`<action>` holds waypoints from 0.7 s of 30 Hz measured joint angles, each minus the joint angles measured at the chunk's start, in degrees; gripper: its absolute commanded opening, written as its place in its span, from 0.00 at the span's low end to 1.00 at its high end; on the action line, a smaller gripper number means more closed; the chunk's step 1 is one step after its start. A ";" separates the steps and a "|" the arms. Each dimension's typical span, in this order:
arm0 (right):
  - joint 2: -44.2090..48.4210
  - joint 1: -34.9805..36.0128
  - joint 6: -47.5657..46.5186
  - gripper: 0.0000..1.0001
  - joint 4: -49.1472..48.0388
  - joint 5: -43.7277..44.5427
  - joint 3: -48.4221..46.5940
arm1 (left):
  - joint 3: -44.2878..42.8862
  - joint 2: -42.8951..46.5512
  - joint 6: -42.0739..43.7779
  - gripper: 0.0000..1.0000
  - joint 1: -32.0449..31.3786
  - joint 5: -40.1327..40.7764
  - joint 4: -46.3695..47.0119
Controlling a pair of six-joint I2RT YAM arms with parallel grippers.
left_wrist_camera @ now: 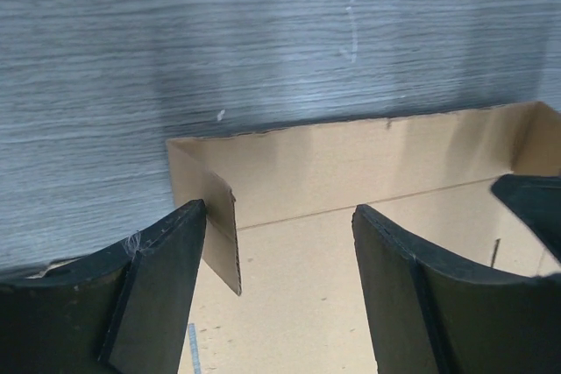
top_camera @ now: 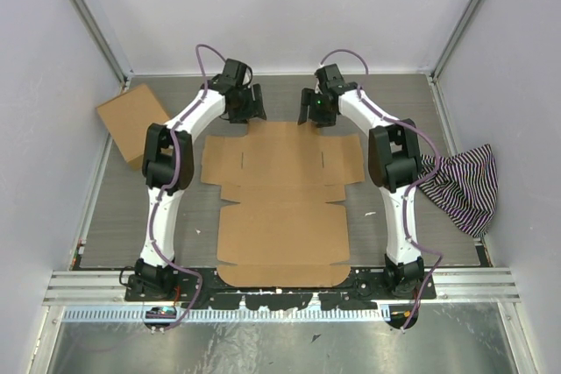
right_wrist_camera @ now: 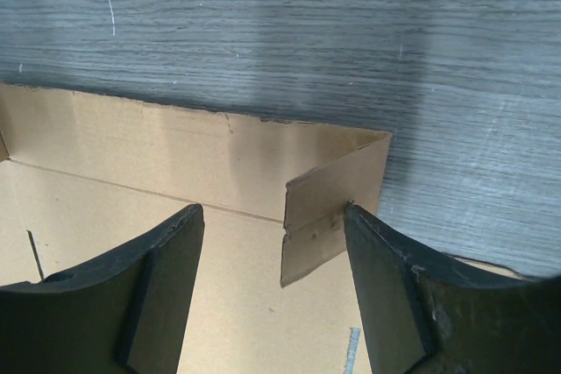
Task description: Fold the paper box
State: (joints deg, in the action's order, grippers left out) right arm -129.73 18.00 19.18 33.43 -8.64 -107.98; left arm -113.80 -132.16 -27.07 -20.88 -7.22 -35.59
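The paper box (top_camera: 282, 203) lies flat and unfolded, brown die-cut cardboard, in the middle of the table. My left gripper (top_camera: 248, 104) is open above its far left corner. In the left wrist view (left_wrist_camera: 279, 243) a small corner tab (left_wrist_camera: 215, 225) stands upright beside the left finger. My right gripper (top_camera: 313, 107) is open above the far right corner. In the right wrist view (right_wrist_camera: 273, 247) a raised corner tab (right_wrist_camera: 329, 203) touches the right finger (right_wrist_camera: 386, 278). The far edge strip (right_wrist_camera: 175, 151) is raised slightly.
A second squarish brown carton (top_camera: 131, 120) leans at the far left by the wall. A striped cloth (top_camera: 460, 183) lies at the right. The grey wood-grain table (top_camera: 131, 216) is walled on three sides, with a metal rail (top_camera: 280, 285) along the near edge.
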 measured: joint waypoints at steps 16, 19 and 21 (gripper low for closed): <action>-0.39 1.31 0.39 0.64 -0.24 -0.02 -0.02 | -2.97 -2.58 -1.01 0.74 -1.40 -1.03 0.13; -1.33 1.31 0.52 0.64 -0.55 -0.07 -0.02 | -3.02 -4.44 -1.51 0.73 -1.40 -1.09 0.13; -2.34 1.36 0.63 0.64 -0.63 -0.11 -0.02 | -3.10 -5.27 -1.75 0.73 -1.40 -1.16 0.24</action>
State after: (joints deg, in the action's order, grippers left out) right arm -132.07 19.35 19.81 32.80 -8.75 -108.01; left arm -116.90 -137.43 -28.82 -22.28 -8.38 -35.35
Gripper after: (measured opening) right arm 0.645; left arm 0.733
